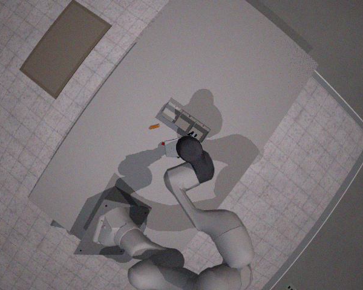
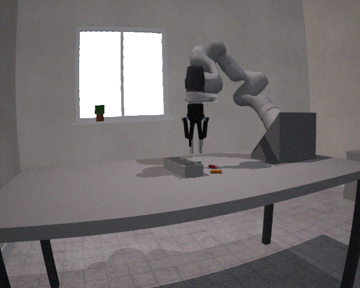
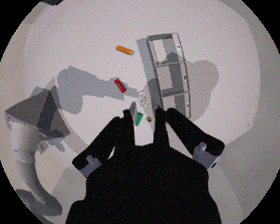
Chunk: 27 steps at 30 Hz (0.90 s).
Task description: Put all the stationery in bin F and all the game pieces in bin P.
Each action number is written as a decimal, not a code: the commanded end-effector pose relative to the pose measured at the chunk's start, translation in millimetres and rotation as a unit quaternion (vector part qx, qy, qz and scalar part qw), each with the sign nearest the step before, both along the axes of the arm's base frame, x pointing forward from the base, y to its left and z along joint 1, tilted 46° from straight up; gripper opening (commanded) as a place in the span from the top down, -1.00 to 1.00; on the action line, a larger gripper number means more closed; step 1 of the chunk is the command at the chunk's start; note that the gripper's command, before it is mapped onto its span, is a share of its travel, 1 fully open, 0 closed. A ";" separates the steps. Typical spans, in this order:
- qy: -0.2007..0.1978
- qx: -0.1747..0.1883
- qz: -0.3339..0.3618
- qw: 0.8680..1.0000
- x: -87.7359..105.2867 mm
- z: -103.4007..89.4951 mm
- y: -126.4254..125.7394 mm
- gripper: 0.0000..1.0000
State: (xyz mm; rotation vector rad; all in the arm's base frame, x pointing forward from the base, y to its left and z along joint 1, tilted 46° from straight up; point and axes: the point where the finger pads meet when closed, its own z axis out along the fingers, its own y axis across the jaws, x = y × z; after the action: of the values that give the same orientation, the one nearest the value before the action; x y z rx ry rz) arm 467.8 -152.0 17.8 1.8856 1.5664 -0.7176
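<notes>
The gripper (image 2: 195, 150) hangs high over the table (image 2: 111, 192), its slim metal fingers (image 2: 191, 150) partly closed with nothing between them. Below sits a long grey compartmented bin (image 2: 183, 166) with boxy walls. Right of it lie a red stick (image 2: 213, 166) and an orange stick (image 2: 215, 171), plus a small green piece (image 3: 138, 119) near the bin's end.

No lettering can be read with any certainty. The row of bins (image 1: 182, 119) stands near the middle of the bench, and in the top view the dark mark over its end compartment (image 1: 193, 133) beside the arm's wrist is part of the gripper, not a letter. The exterior and wrist views show no legible signs.
</notes>
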 end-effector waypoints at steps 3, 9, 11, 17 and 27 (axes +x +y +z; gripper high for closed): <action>0.071 0.010 0.059 0.996 -0.4 0.9 -0.1 0.51; 0.076 0.011 0.063 0.995 -0.4 1.3 -0.5 0.51; 0.076 0.011 0.063 0.995 -0.3 1.4 -0.6 0.51; 0.076 0.011 0.063 0.995 -0.2 1.5 -0.7 0.51; 0.076 0.011 0.063 0.995 0.1 1.5 -0.8 0.51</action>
State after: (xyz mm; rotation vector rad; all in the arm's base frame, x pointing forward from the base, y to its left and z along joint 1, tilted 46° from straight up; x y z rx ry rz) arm 467.2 -152.7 18.0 1.7740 1.7619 -0.7988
